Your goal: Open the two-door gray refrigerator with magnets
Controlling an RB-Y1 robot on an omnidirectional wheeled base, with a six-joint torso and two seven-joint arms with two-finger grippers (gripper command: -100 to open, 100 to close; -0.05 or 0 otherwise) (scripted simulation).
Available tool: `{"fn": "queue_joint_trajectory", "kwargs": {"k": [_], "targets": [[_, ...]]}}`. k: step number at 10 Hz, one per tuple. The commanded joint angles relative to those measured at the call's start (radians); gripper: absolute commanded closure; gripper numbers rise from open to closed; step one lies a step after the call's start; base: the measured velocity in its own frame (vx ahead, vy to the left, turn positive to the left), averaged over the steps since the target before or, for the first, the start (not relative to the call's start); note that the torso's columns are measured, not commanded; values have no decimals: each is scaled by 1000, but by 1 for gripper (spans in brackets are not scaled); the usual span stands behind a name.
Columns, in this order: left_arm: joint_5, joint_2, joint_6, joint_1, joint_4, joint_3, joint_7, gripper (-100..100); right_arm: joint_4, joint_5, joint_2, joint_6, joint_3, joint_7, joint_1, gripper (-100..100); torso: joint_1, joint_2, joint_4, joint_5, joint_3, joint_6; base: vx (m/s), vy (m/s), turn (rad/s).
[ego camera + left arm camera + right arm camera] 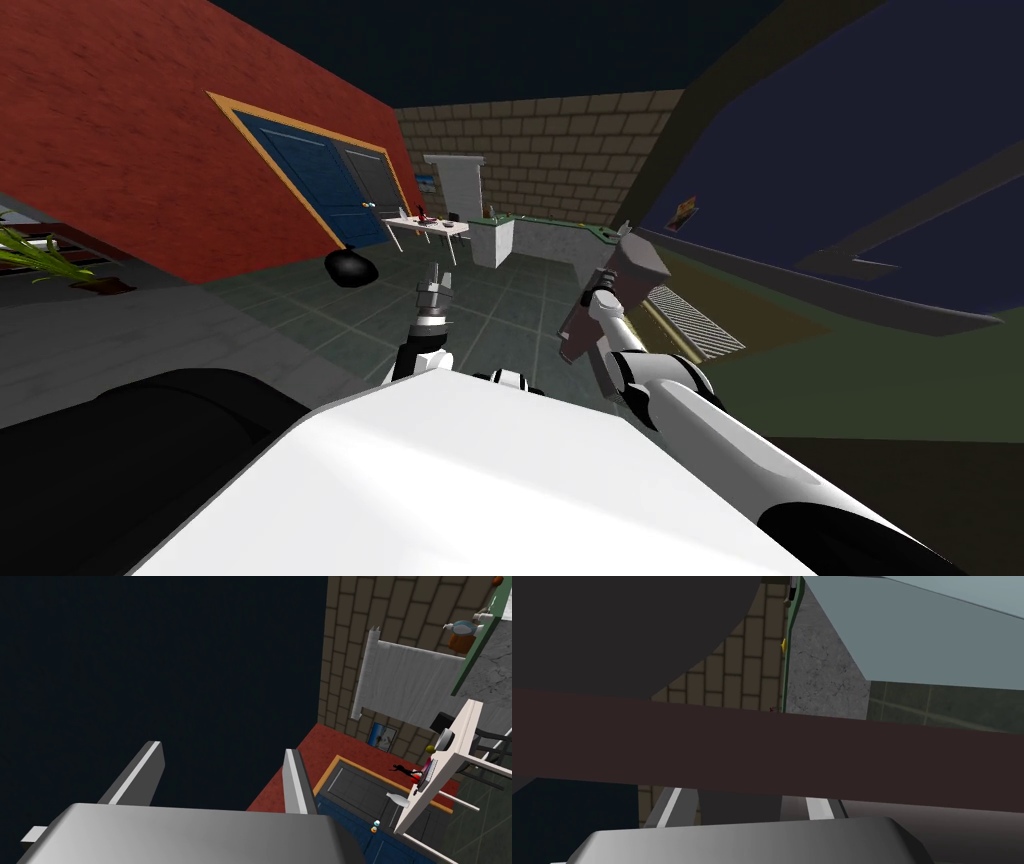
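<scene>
A tall pale grey unit [452,185] stands against the far tan brick wall, several steps ahead; I cannot make out doors or magnets on it. The left wrist view also has this pale grey unit [410,686]. My left gripper [435,275] points forward over the tiled floor, and its fingers stand open on nothing [223,751]. My right gripper [607,282] is raised against a dark brownish-grey boxy thing [625,295]. That thing crosses the right wrist view as a maroon band [772,751] and hides the fingertips; the right gripper's [744,798] fingers stand apart beneath it.
A black rounded lump [350,267] lies on the floor near a blue and dark grey double door [330,185] in the red wall. A white table [430,228] with small items and a green-edged counter [500,240] stand ahead. A slatted grating [700,320] lies right.
</scene>
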Motion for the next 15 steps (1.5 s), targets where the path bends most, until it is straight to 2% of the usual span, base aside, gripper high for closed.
{"fn": "queue_joint_trajectory", "kwargs": {"k": [1, 2, 3, 4, 6, 7, 9, 10, 11, 12, 13, 14, 15], "targets": [[0, 0, 0, 0, 0, 0, 0, 0, 18, 2, -3, 30, -13, 1, -3, 100, 1, -3, 1, 1, -2, -1, 97, 135, -7], [0, 0, 0, 0, 0, 0, 0, 0, 18, 2, -3, 30, -13, 1, -3, 100, 9, -10, 0, 4, -6, -2, 140, 163, -20], [0, 0, 0, 0, 0, 0, 0, 0, 28, 2, -3, 58, -26, 10, -4, 100, 8, -13, 0, 5, -8, -3, 182, 222, 16], [0, 0, 0, 0, 0, 0, 0, 0, 28, 2, -3, 58, -26, 10, -4, 100, 7, -14, 1, 5, -9, -3, 188, 206, 10], [0, 0, 0, 1, 0, 0, 0, 0, 48, 2, -5, 116, -53, 27, -8, 100, -3, -14, 3, 3, -9, 1, 282, 249, 24], [0, 0, 0, 1, 0, 0, 0, 0, 48, 2, -5, 116, -53, 27, -8, 100, -4, -16, 2, 3, -10, 3, 266, 241, -8], [0, 0, 0, 0, 0, 0, 0, 0, 69, 2, -6, 173, -80, 44, -12, 100, -10, -11, 2, 0, -7, 4, 272, 272, 19], [0, 0, 0, 1, 0, 0, 0, 0, 69, 2, -6, 173, -80, 44, -12, 100, -9, -12, 2, 0, -8, 6, 209, 244, -32], [0, 0, 0, 0, 0, 0, 0, 0, 79, 3, -7, 202, -93, 53, -13, 100, -10, -7, 1, 0, -5, 4, 197, 257, -2], [0, 0, 0, 0, 0, 0, 0, 0, 89, 3, -8, 231, -106, 61, -15, 100, -6, -6, 0, -1, -4, 3, 297, 273, -12], [0, 0, 0, 1, 0, 0, 0, 0, 89, 3, -8, 231, -106, 61, -15, 100, -3, -11, -1, 1, -7, 1, 253, 221, -11], [0, 0, 0, 0, 0, 0, 0, 0, 99, 3, -9, 259, -120, 70, -17, 100, -4, -10, -1, 1, -7, 0, 215, 253, 3], [0, 0, 0, 0, 0, 0, 0, 0, 99, 3, -9, 259, -120, 70, -17, 100, 0, -7, -3, -1, -5, -1, 182, 192, -29]]}}
